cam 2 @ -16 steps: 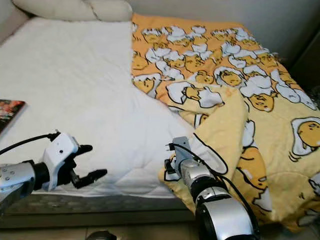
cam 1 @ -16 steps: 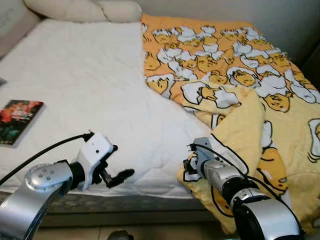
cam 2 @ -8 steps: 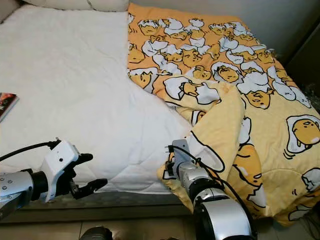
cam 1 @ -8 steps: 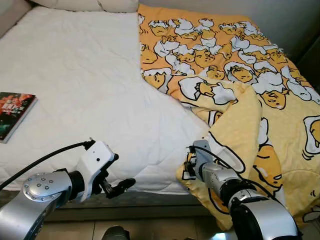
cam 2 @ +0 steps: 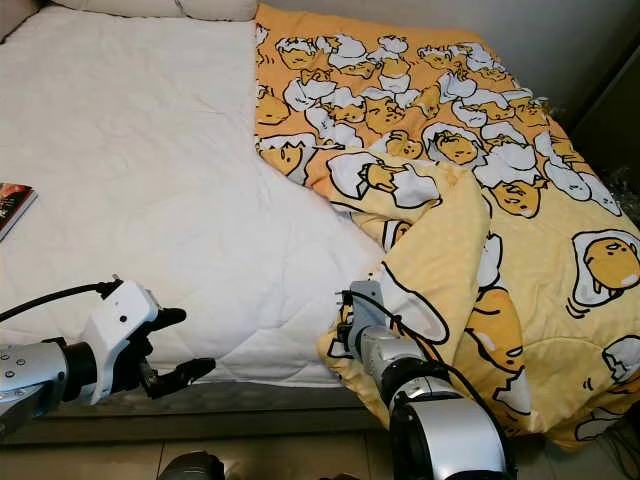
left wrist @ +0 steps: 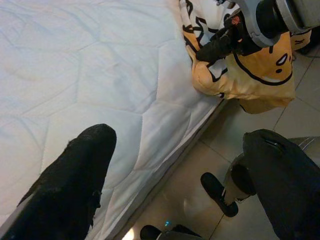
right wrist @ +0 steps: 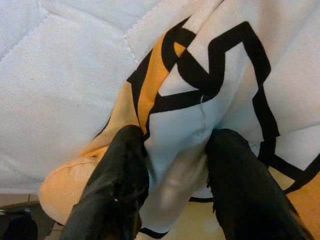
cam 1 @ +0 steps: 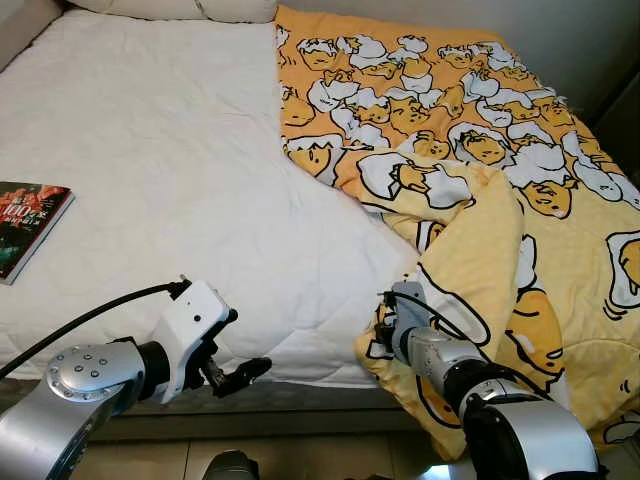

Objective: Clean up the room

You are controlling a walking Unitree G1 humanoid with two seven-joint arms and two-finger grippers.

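A yellow blanket [cam 1: 480,180] printed with cartoon eggs covers the right half of the bed, one corner folded back near the front edge. My right gripper [cam 1: 381,334] is at that corner, by the mattress's front edge. In the right wrist view its black fingers [right wrist: 122,175] are shut on a bunched fold of the blanket [right wrist: 200,85]. My left gripper [cam 1: 238,346] hovers open at the front edge of the bare white mattress [cam 1: 150,150], holding nothing. Its two fingers [left wrist: 70,185] stand wide apart in the left wrist view.
A book [cam 1: 28,226] with a dark red cover lies on the mattress at the left edge. Pillows [cam 1: 170,6] sit at the head of the bed. Tiled floor [left wrist: 200,160] runs below the bed's front edge, where my foot [left wrist: 217,192] stands.
The camera tipped down, shifting the whole view. The left gripper has sunk slightly toward the mattress's front edge. The right gripper stays shut on the blanket corner, nearly still.
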